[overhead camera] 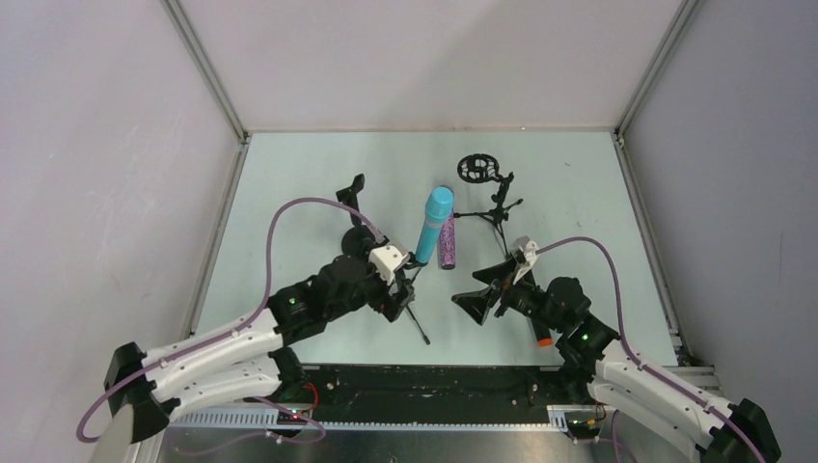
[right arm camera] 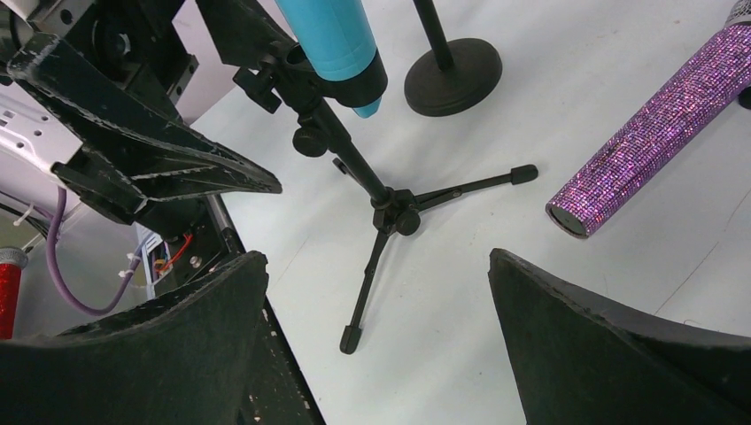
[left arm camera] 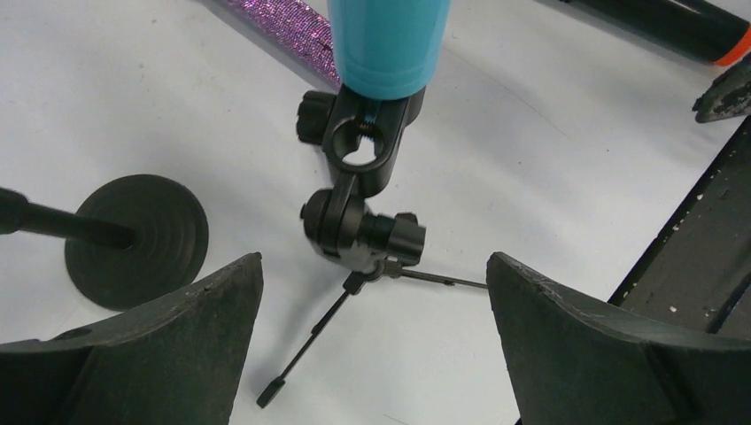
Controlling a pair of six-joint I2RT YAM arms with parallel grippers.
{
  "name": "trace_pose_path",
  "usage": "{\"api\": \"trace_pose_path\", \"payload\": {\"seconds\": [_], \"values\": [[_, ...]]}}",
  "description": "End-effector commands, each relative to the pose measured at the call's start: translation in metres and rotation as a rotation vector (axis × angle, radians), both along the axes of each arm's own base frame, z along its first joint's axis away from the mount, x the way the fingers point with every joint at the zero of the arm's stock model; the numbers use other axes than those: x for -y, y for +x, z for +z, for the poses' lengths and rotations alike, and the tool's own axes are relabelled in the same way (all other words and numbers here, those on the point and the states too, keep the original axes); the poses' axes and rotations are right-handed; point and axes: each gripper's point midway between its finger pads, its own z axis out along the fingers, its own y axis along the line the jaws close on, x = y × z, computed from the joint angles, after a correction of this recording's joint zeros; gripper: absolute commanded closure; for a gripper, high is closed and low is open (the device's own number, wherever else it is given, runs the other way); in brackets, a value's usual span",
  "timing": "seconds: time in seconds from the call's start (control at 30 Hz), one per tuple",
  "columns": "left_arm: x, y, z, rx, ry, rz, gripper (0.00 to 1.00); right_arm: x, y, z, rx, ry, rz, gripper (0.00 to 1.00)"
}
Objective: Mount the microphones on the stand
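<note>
Where the all light blue stick microphone (overhead camera: 433, 225) sits: I see it tilted in the clip of the small black tripod stand (right arm camera: 390, 211).
Left pincer (left arm camera: 372, 266): wide, holding nothing, near the stand.
Right pincer (right arm camera: 376, 257): wide, holding nothing.
Purple glitter microphone (overhead camera: 448, 241): flat on the pale table (overhead camera: 289, 193), beside the blue one.

A pale mint bench (overhead camera: 289, 174) sits boxed in by plain off-white panels (overhead camera: 424, 58) at back and both sides, slim aluminium struts (overhead camera: 204, 68) rising from its rear corners, a black strip (overhead camera: 434, 381) along its near edge, under soft, even light
</note>
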Motion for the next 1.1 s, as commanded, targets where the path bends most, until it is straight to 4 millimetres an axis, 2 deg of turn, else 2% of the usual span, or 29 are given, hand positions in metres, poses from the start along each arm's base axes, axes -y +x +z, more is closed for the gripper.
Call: {"api": "trace_pose_path", "payload": {"seconds": [0.0,0.27,0.33,0.37,0.53,0.6,0.67,0.73,0.8,1.07], "values": [[0.02,0.014,0.026,0.081,-0.058,-0.045,0.0,-0.001,0.003,0.016,0.051,0.037,-0.007,0.01],[0.03,0.028,0.009,0.059,-0.043,-0.062,0.06,-0.002,0.004,0.015,0.055,0.033,-0.008,0.01],[0.031,0.031,0.006,0.051,-0.047,-0.065,0.11,-0.002,0.004,0.015,0.055,0.031,-0.007,0.01],[0.031,0.032,0.004,0.046,-0.044,-0.066,0.18,-0.002,0.004,0.014,0.054,0.031,-0.008,0.01],[0.033,0.034,-0.002,0.034,-0.032,-0.087,0.24,-0.001,0.004,0.016,0.057,0.033,-0.012,0.01],[0.033,0.035,-0.004,0.03,-0.027,-0.097,0.32,-0.002,0.004,0.016,0.055,0.032,-0.012,0.0],[0.033,0.035,-0.005,0.023,-0.028,-0.104,0.46,-0.001,0.005,0.014,0.052,0.029,-0.013,0.01],[0.035,0.038,-0.004,0.032,-0.039,-0.107,0.72,-0.001,0.005,0.014,0.051,0.03,-0.015,0.01],[0.035,0.039,-0.005,0.029,-0.038,-0.103,0.83,-0.001,0.005,0.015,0.051,0.03,-0.016,0.0],[0.034,0.042,-0.006,0.025,-0.037,-0.086,0.99,-0.001,0.006,0.015,0.051,0.03,-0.017,0.0]]}}
